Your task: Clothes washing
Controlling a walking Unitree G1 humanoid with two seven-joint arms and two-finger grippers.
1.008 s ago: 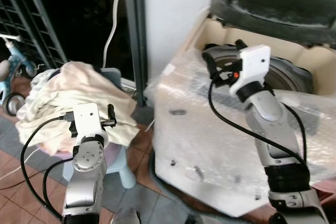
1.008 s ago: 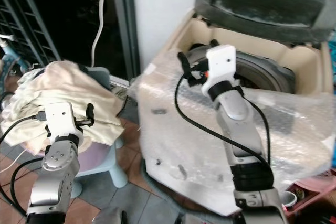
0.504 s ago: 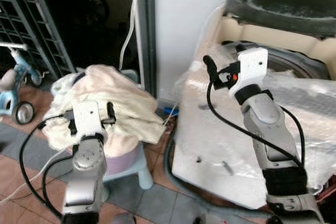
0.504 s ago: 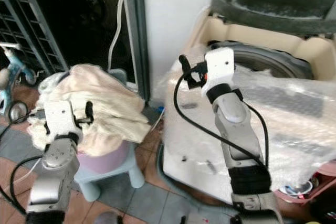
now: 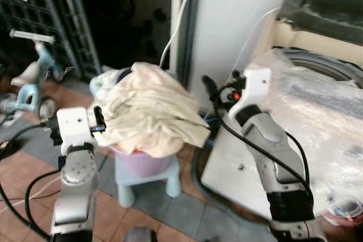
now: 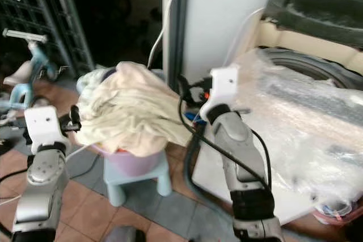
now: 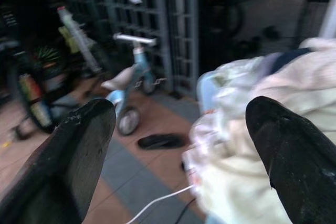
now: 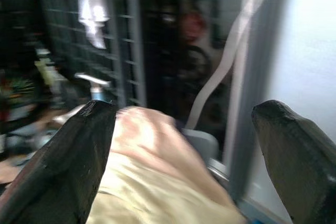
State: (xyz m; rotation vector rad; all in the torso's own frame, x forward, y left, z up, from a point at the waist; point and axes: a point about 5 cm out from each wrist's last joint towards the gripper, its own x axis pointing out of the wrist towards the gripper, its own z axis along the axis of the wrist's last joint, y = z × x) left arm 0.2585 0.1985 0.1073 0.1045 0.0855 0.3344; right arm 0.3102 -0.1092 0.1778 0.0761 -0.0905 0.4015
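A heap of cream clothes (image 5: 150, 111) fills a pink basin (image 5: 142, 162) standing on a light blue stool (image 5: 148, 181). To its right is the washing machine (image 5: 317, 111), wrapped in bubble plastic with its lid up. My left gripper (image 7: 181, 114) is open and empty, level with the heap's left side and a little short of it. My right gripper (image 5: 221, 80) is open and empty too, off the washer's left corner, pointing at the heap's right side (image 8: 157, 182).
A child's tricycle (image 5: 28, 83) and a dark metal grille (image 5: 57, 21) stand at the left. A white hose (image 5: 181, 9) hangs down the wall, and a grey hose (image 5: 198, 168) curls on the tiled floor by the washer. A slipper (image 7: 163, 141) lies near the tricycle.
The view has swung left, bringing the clothes heap to the middle. My right gripper has come away from the washer's drum to its left corner, nearer the heap.
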